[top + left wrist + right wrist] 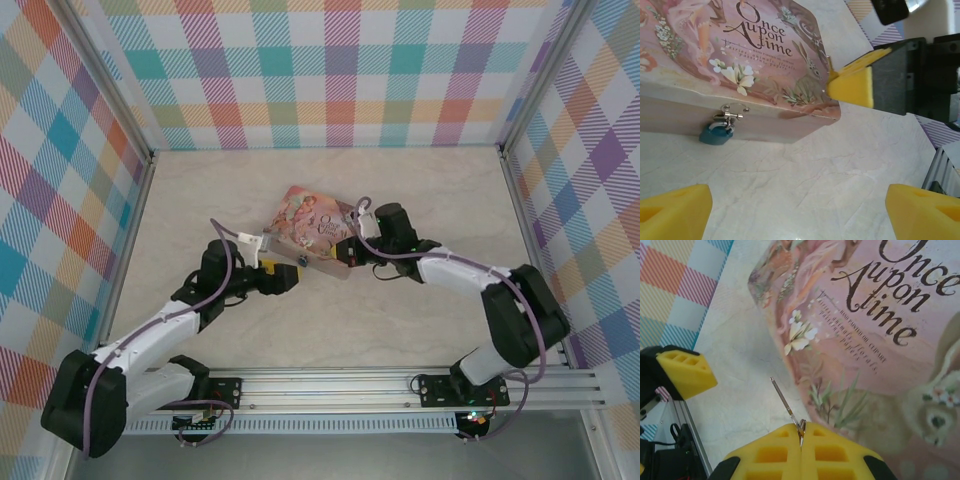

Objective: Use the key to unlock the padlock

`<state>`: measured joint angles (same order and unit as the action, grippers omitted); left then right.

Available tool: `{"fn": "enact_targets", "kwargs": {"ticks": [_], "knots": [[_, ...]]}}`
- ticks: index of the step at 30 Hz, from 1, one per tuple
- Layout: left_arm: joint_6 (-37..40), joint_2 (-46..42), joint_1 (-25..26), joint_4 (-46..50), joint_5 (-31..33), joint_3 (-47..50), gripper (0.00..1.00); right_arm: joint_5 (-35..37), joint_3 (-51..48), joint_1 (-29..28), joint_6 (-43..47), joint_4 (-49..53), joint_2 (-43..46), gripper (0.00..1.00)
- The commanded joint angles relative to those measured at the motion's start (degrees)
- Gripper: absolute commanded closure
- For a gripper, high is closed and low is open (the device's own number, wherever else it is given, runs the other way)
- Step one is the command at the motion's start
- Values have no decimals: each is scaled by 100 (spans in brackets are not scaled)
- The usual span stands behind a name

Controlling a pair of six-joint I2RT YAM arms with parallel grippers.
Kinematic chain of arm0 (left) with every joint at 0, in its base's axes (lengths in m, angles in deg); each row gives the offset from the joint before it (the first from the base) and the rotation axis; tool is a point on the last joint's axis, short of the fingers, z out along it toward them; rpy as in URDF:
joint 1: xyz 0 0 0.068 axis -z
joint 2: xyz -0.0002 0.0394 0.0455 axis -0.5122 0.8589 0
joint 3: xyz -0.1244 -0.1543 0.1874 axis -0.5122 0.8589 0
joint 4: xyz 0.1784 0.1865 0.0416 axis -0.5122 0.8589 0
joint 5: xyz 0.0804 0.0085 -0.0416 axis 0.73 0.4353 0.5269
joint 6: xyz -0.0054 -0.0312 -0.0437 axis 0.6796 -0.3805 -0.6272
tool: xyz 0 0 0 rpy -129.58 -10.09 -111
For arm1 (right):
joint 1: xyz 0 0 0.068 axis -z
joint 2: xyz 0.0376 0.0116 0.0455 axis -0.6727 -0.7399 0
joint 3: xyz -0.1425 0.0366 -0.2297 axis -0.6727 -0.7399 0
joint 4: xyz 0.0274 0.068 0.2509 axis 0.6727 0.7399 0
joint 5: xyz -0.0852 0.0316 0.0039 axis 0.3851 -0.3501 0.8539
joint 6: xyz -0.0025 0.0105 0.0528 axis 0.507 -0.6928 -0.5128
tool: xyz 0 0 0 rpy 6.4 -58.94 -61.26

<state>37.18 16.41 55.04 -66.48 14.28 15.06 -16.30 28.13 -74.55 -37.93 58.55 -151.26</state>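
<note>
Checked pastel walls round a pale marbled desk. A pink picture tin sits mid-desk with both arms at its near side. The padlock hangs from the silvery hasp on the tin's near wall, shackle up, blue body down; can't tell if it touches the desk. Right end effector is pressed together, pinching the key by its head. The shaft sticks straight out past the pads, long axis roughly parallel to the tin's edge, just beside the tin's near right corner. From the key tip the padlock lies further along the tin's near wall, toward the left arm's side, near but apart. Left end effector is spread wide with nothing between the pads, facing the tin's near wall where the padlock hangs; it looks like the nearer one to the lock. Likely next need: key tip lined up with the keyhole, which is not visible. Tin lid is down and the hasp shut, contents hidden.
</note>
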Motion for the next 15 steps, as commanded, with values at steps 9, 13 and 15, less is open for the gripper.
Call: {"fn": "enact_targets", "kwargs": {"ticks": [9, 13, 15], "knots": [[268, 1164, -41, -1595, 63, 81, 13, -215, 470, 190, -574, -526, -610, 97], [361, 1739, -67, -1986, 56, -16, 12, -49, 576, 226, -575, -138, -722, 97], [384, 2015, -93, -2207, 56, -37, 12, 11, 586, 230, -589, -2, -755, 97]]}}
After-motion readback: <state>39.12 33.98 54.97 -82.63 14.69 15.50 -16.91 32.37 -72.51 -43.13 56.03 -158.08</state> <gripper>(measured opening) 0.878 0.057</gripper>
